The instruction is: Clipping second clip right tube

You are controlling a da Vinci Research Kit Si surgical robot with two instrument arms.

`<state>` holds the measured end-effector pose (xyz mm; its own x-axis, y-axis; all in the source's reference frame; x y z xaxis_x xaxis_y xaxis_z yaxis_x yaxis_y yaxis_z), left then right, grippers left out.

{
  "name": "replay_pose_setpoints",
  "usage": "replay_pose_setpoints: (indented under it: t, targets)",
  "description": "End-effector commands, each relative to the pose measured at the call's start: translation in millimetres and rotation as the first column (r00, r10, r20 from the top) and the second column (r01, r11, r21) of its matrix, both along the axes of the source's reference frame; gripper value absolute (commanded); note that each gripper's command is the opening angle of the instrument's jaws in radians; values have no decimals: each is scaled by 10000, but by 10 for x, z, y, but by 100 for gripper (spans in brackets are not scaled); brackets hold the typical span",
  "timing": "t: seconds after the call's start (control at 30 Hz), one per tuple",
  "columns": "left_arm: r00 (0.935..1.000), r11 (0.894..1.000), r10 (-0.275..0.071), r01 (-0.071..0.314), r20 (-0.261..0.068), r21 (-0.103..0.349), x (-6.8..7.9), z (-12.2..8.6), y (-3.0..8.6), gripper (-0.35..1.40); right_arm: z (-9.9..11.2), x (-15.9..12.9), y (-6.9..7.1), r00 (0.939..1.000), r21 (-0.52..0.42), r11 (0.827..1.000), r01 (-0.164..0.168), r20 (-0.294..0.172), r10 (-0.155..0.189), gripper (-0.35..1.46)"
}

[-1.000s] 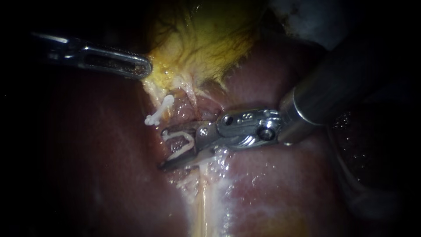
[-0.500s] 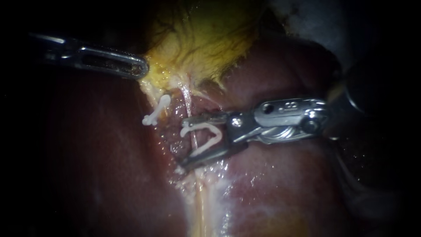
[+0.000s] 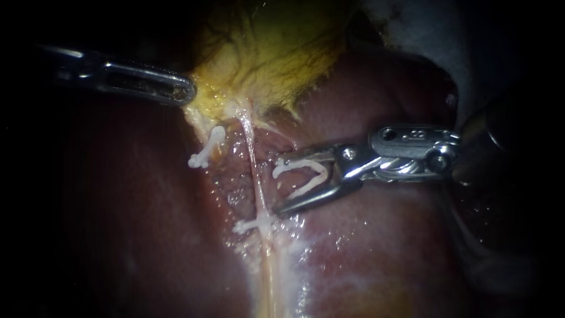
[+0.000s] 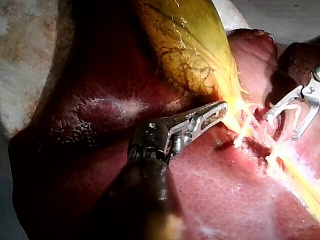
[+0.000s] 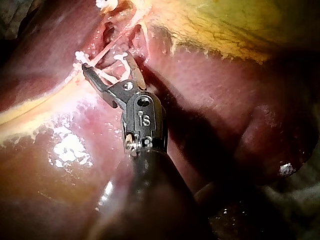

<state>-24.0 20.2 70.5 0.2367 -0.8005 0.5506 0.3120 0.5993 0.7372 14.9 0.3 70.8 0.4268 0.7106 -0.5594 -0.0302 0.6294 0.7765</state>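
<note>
Two instruments: left instrument (image 3: 181,91) clamps the gallbladder (image 3: 276,47); right instrument (image 3: 279,185) jaws spread, cradling our open clip (image 3: 309,165).
Right tube (image 3: 252,165): near-vertical at frame centre, just left of the clip's mouth.

Open clip (image 3: 301,176) right of right tube (image 3: 252,162)

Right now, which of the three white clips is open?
The clip carried by the right instrument: it gapes in a V beside the tube. The upper clip and the lower clip are shut across tubes.
</note>
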Motion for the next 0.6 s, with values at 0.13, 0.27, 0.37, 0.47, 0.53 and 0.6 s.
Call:
replay_pose_setpoints:
  t: [0.13, 0.27, 0.37, 0.47, 0.53, 0.6]
  targets:
    - [10000, 10000, -1, 1, 1, 3, 0, 0, 0, -35, 24, 0, -4, 9999, 638, 9979, 56, 110, -63, 58]
    - [10000, 10000, -2, 2, 0, 3, 0, 0, 0, -35, 41, 2, -8, 9997, 1082, 9940, 167, 155, -185, 58]
    - [10000, 10000, -2, 2, 0, 3, 0, 0, 0, -35, 53, 6, -10, 9999, 1391, 9902, 123, 86, -136, 58]
    - [10000, 10000, -2, 2, 0, 3, 0, 0, 0, -35, 62, 12, -12, 10000, 1820, 9833, 13, -76, 1, 58]
    - [10000, 10000, -3, 3, 0, 4, 0, 0, 0, -35, 65, 16, -13, 9998, 2102, 9776, -83, -160, 119, 58]
    - [10000, 10000, -3, 3, 0, 3, 0, 0, 0, -35, 68, 23, -14, 9989, 2470, 9687, -235, -339, 329, 58]
